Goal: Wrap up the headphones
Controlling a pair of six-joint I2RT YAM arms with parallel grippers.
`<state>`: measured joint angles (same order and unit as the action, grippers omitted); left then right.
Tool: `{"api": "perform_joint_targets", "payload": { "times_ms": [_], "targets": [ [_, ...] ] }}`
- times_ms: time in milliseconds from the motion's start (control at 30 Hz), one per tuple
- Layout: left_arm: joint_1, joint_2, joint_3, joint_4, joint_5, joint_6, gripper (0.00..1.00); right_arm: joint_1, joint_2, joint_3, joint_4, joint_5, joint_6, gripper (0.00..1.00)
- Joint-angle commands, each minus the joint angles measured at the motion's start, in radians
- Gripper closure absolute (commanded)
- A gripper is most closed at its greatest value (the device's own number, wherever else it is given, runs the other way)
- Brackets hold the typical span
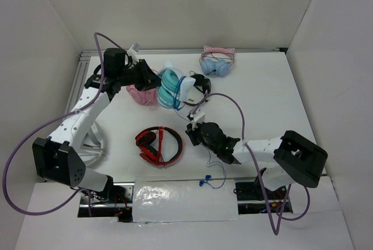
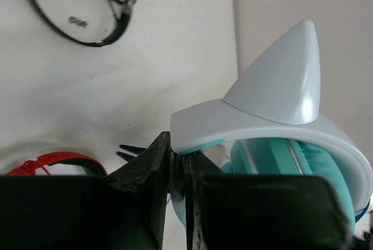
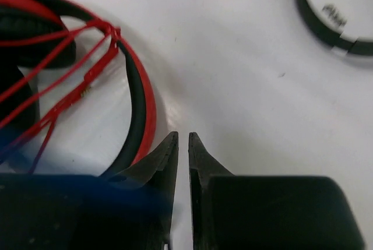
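The headphones, teal with a white cat-eared band, are held up in the air well above the table, just beside a pink pair. Your left gripper is clamped on the edge of the white headband. Your right gripper hovers low beside the red headphones, jaws a sliver apart with the thin blue cable between them. The thin blue cable trails past it to the table's near edge.
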<state>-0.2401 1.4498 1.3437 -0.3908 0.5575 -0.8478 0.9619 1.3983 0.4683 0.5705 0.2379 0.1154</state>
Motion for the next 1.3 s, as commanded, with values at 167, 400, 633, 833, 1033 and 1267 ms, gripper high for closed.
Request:
{"api": "perform_joint_targets", "payload": {
  "times_ms": [167, 400, 633, 833, 1033, 1267],
  "targets": [
    [0.018, -0.137, 0.032, 0.133, 0.2, -0.036, 1.0, -0.005, 0.067, -0.075, 0.164, -0.063, 0.154, 0.8],
    [0.038, -0.206, 0.009, 0.141, 0.255, 0.003, 1.0, -0.052, 0.038, -0.137, 0.158, -0.026, 0.201, 1.0],
    [0.038, -0.223, -0.047, 0.164, 0.282, 0.095, 1.0, -0.225, -0.042, -0.08, -0.029, -0.153, 0.207, 1.0],
    [-0.008, -0.19, -0.133, 0.193, 0.292, 0.285, 1.0, -0.393, -0.018, 0.168, -0.351, -0.173, 0.204, 1.0],
    [-0.085, -0.126, -0.179, 0.155, 0.043, 0.394, 1.0, -0.526, -0.013, 0.396, -0.659, -0.233, 0.165, 1.0],
    [-0.166, 0.01, -0.083, 0.075, -0.238, 0.458, 1.0, -0.509, 0.056, 0.668, -1.012, -0.215, 0.191, 1.0]
  ]
}}
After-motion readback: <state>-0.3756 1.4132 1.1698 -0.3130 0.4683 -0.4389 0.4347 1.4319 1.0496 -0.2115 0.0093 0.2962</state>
